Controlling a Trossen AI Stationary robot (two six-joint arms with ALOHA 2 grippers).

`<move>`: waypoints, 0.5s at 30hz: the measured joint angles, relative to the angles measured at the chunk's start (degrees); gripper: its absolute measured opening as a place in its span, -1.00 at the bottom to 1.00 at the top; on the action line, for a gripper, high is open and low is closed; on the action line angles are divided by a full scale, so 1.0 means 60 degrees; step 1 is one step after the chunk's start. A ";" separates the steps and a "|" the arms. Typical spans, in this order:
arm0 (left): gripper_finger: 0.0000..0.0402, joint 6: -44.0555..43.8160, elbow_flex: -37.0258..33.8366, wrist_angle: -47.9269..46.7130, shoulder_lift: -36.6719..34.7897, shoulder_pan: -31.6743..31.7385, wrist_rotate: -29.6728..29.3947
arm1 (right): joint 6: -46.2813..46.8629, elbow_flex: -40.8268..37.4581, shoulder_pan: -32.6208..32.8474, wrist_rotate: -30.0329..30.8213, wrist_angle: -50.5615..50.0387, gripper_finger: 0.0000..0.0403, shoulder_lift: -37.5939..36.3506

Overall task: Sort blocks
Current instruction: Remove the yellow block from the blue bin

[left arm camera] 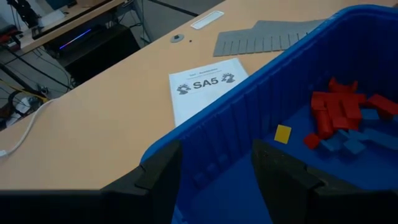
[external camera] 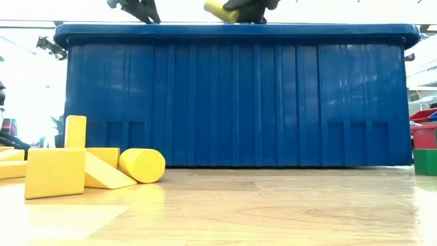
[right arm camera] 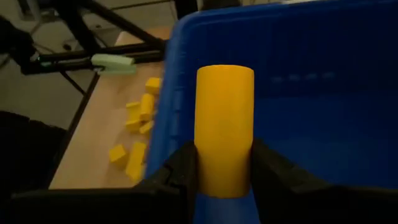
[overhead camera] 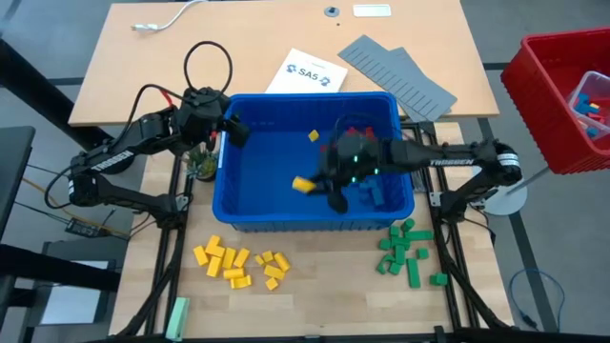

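A big blue bin [overhead camera: 238, 205] stands mid-table. In it lie red blocks [left arm camera: 342, 112], blue blocks [left arm camera: 348, 144] and one yellow block [left arm camera: 283, 134]. My right gripper [right arm camera: 224, 180] hangs over the bin's near part, shut on a yellow cylinder block [overhead camera: 303, 183]. The low view shows that block [external camera: 222, 10] above the bin's rim. My left gripper [left arm camera: 214, 180] stands open at the bin's far left corner, nothing between its fingers. A pile of yellow blocks [overhead camera: 238, 265] lies on the table near the bin's left, and a green pile [overhead camera: 405, 250] near its right. My right gripper pinches the yellow cylinder's round sides [right arm camera: 214, 168] between its two fingers, at the end nearest the wrist. The fingers come from the table's right, slanting down, and lie along the cylinder. Its free end [right arm camera: 225, 78] sticks out ahead, lifted clear over the bin.
A red basket [overhead camera: 562, 95] with blocks stands at the far right. Grey ridged panels [overhead camera: 400, 71] and a white SA5 sheet [overhead camera: 307, 73] lie beyond the bin. A pale green bar [overhead camera: 177, 314] lies at the near left edge.
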 joint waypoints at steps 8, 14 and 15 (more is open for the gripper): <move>0.01 0.0002 0.0004 0.0047 0.0004 0.0000 -0.0004 | 0.1045 0.0006 0.2472 0.1818 0.1082 -0.47 0.0693; 0.01 0.0004 0.0004 0.0047 0.0004 0.0000 -0.0006 | 0.2494 0.0009 0.4121 0.3321 0.1380 -0.47 0.1350; 0.01 0.0003 0.0004 0.0052 0.0004 0.0000 -0.0004 | 0.2741 0.0020 0.4384 0.3455 0.1477 -0.47 0.1462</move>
